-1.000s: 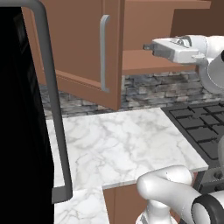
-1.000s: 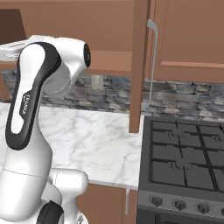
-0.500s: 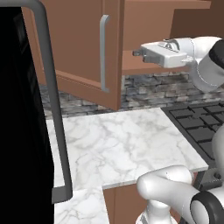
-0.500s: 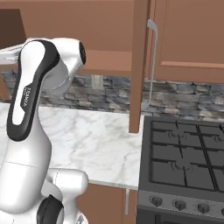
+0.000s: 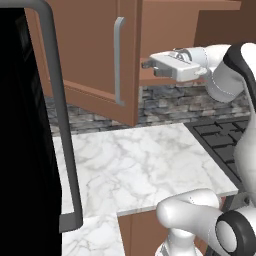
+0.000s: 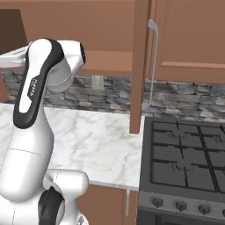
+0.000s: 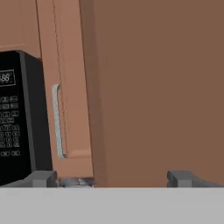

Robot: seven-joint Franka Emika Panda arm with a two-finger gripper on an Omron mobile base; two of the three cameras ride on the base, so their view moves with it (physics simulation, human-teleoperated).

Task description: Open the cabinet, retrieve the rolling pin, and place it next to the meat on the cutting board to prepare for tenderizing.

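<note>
A: What are the fingers doing now?

B: The gripper (image 5: 146,64) is spread wide and holds nothing. In the hand view the 2 fingertips (image 7: 41,178) stand far apart at the bottom edge, with a gap between them.

A: Why is the hand held so high?

B: I think it is aimed at the cabinet (image 5: 90,55). Both doors are swung out. Just in front of the fingers, the left door (image 7: 153,87) stands with its broad inner face turned toward the hand. Its handle (image 5: 119,60) is just beyond the fingertips in the left base view. I judge that the hand is pushing this door wider, or is going to reach inside, but I cannot tell which.

A: And the rolling pin?

B: I cannot see it. It is probably in the cabinet. The cutting board and the meat are also out of sight, so the retrieving is not yet done.

A: What else is around?

B: Below the fingers lies the marble counter (image 5: 140,165). Farther, on the far side of the door, is the black microwave (image 7: 17,113). Behind the hand, the right door (image 6: 138,66) hangs open, and the stove (image 6: 184,162) is below it.

A: What stands in the way?

B: Not the left door. The hand is already on its inner side, in front of the open cabinet.
</note>
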